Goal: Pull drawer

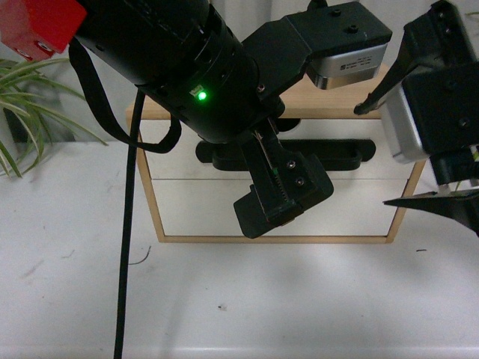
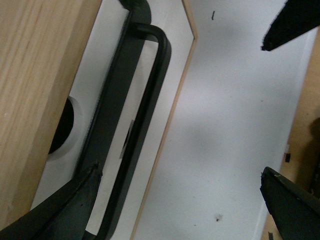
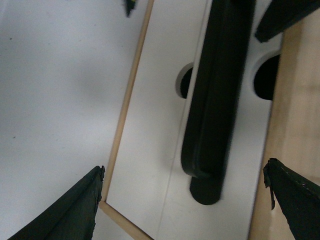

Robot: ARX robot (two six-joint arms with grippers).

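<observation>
The drawer [image 1: 168,166] is the upper white front in a low wooden cabinet, with a wide black bar handle [image 1: 340,153] across it. My right gripper [image 1: 372,156] is open and straddles the handle's right end [image 3: 205,170], one finger on each side with a gap to both. My left gripper [image 2: 179,177] is also open; one of its fingers [image 2: 75,200] lies beside the handle [image 2: 150,100], and whether they touch is unclear. The half-round notch [image 2: 62,125] shows in the drawer's top edge. The left arm hides the handle's middle in the front view.
Below the drawer is a plain white front [image 1: 202,209] inside the wooden frame [image 1: 153,202]. A black cable [image 1: 126,247] hangs down over the white table [image 1: 262,299]. A green plant [image 1: 22,105] stands at the left and a red part of the left arm is at the top left.
</observation>
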